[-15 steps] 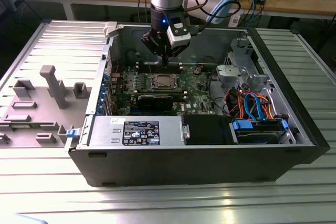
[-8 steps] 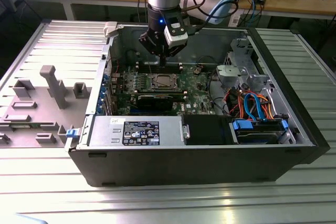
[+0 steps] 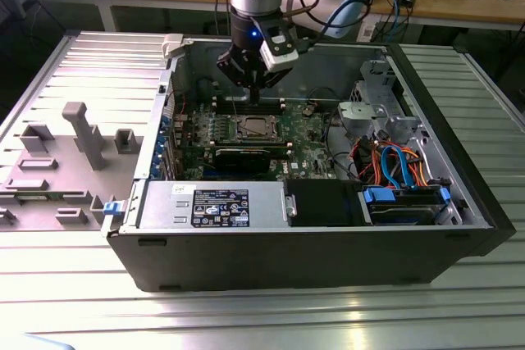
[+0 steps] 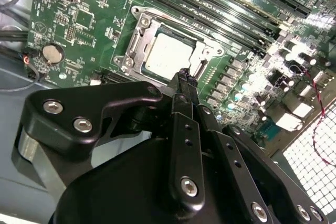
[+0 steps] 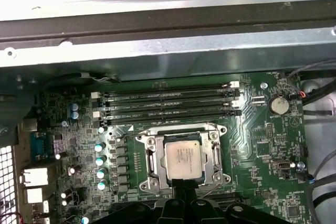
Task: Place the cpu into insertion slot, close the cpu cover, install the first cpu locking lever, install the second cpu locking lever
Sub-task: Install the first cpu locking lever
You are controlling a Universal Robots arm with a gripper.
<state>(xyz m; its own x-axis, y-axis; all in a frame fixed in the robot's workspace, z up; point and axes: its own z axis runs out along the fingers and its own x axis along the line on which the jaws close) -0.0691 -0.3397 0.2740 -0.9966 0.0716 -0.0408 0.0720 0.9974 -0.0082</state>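
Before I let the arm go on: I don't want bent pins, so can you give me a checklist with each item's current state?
1. The cpu lies flat in the insertion slot: ok.
2. The cpu cover looks down around the chip: ok.
3. Locking levers latched: cannot tell.
4. The hand is shut, its tip at the slot's edge in both wrist views: ok.
5. The hand is apart from the memory slots: ok.
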